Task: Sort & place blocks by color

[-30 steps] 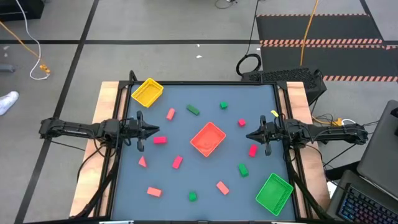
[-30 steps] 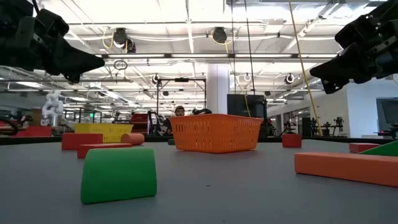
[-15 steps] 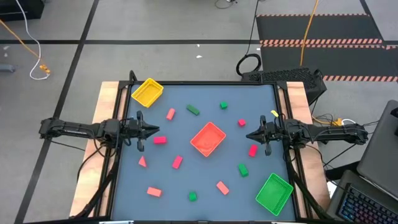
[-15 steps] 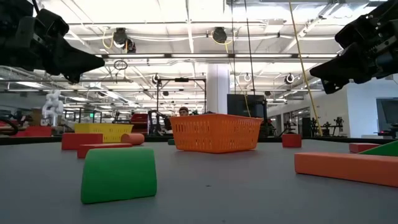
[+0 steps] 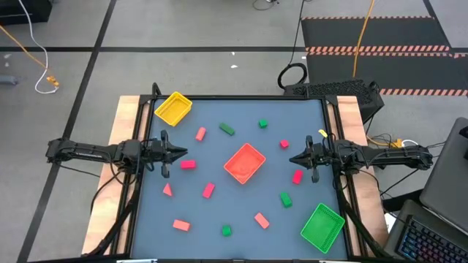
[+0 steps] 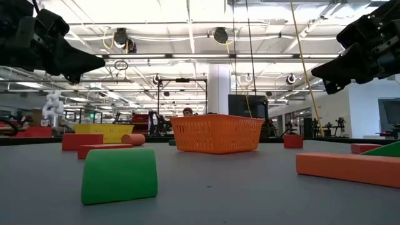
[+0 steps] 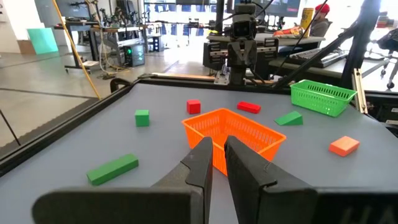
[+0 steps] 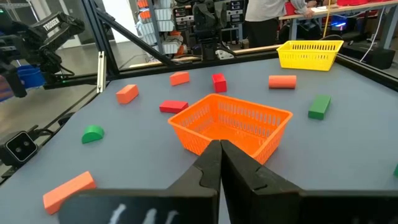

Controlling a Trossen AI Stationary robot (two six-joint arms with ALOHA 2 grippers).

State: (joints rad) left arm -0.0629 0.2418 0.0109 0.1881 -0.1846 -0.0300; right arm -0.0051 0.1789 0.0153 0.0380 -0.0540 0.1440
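Observation:
Several small red and green blocks lie flat and scattered on the grey table, among them a red block (image 5: 188,164), a red block (image 5: 297,176), a green block (image 5: 227,129) and a green block (image 5: 286,199). A red-orange tray (image 5: 244,163) stands in the table's middle. My left gripper (image 5: 184,153) hovers at the table's left side, empty, its fingers (image 7: 200,163) all but together and pointing at the tray. My right gripper (image 5: 292,158) hovers at the right side, shut and empty, also facing the tray (image 8: 231,127).
A yellow tray (image 5: 173,107) stands at the far left corner and a green tray (image 5: 322,226) at the near right corner. Wooden rails (image 5: 126,124) edge the table's left and right sides. A person shows in the room beyond the table (image 6: 187,112).

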